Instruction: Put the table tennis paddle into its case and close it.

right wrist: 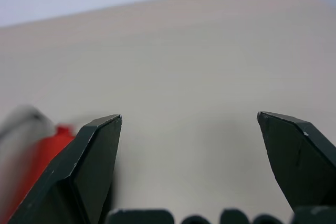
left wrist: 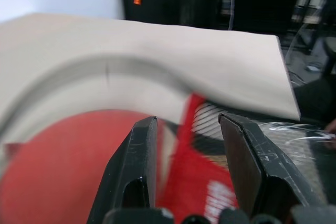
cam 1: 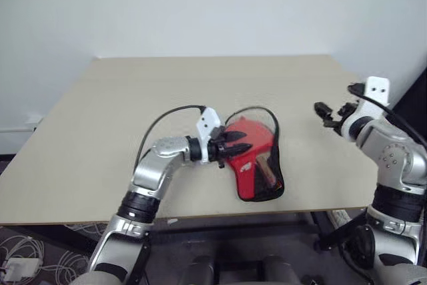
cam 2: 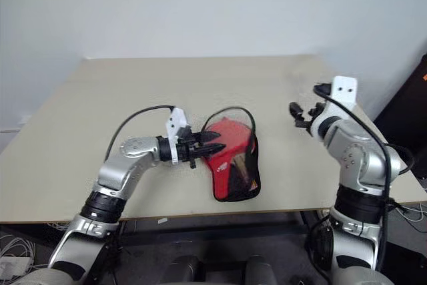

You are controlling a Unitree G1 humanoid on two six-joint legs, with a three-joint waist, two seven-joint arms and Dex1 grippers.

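Two grippers work over a beige tabletop (cam 1: 100, 138) set against a pale wall (cam 1: 200, 5). The case (cam 1: 257, 165), a paddle-shaped soft cover with a red side and black rim, lies near the front edge of the tabletop, roughly at its middle. Its flap stands partly raised, and the table tennis paddle (cam 1: 267, 171) lies inside, its light wooden handle showing through the opening toward the front. The left gripper (cam 1: 235, 145) reaches in from the robot's left, pointing sideways across the raised red flap. Its jaws stand partly apart, one finger above the flap's edge and one below; whether they actually pinch the fabric cannot be told. In the left wrist view, the black fingers (left wrist: 134, 171) frame red fabric with white lettering and a blurred black rim. The right gripper (cam 2: 298, 115) hovers above the tabletop near its right edge, well apart from the case. Its jaws are spread wide and hold nothing; the right wrist view shows bare tabletop between the fingers (right wrist: 89, 166), with a blurred patch of red beside one of them
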